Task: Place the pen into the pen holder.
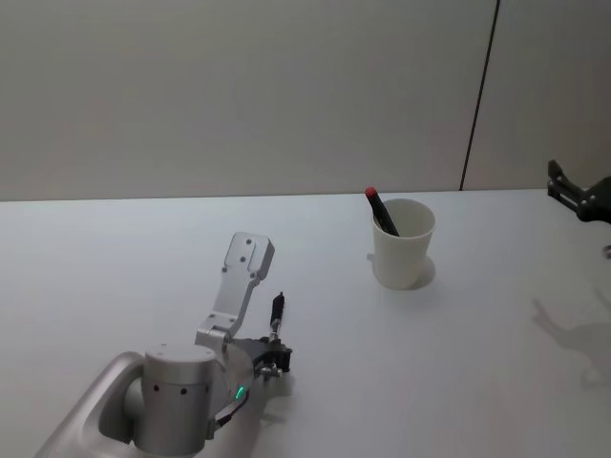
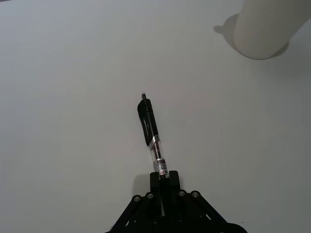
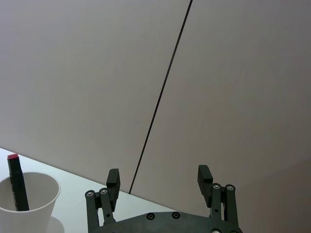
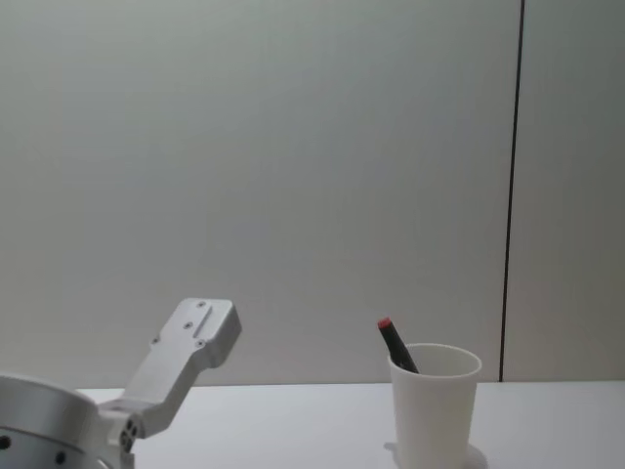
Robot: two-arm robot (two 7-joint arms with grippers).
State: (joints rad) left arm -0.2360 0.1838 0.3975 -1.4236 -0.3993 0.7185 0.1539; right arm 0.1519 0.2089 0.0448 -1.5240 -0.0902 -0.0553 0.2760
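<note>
Pen [image 2: 150,133]: black and clear, low over the white desk [image 1: 458,363], well apart from the pen holder [image 1: 403,245]. One end is pinched in the left end effector [image 2: 164,179].
Pen holder: upright white cup, already holding a red-capped marker [image 1: 381,211].
Right end effector [image 3: 160,180]: spread, empty, parked far right.
Risk: the end-only grip may let the pen pivot or slip, strike the rim or marker, and tip the cup.

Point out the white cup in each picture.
Head view: pen holder right of centre.
Left wrist view: pen holder beyond the pen.
Right wrist view: pen holder beside the open right end effector.
Chest view: pen holder low, right of centre.
Shared landmark: red-capped marker inside it.
</note>
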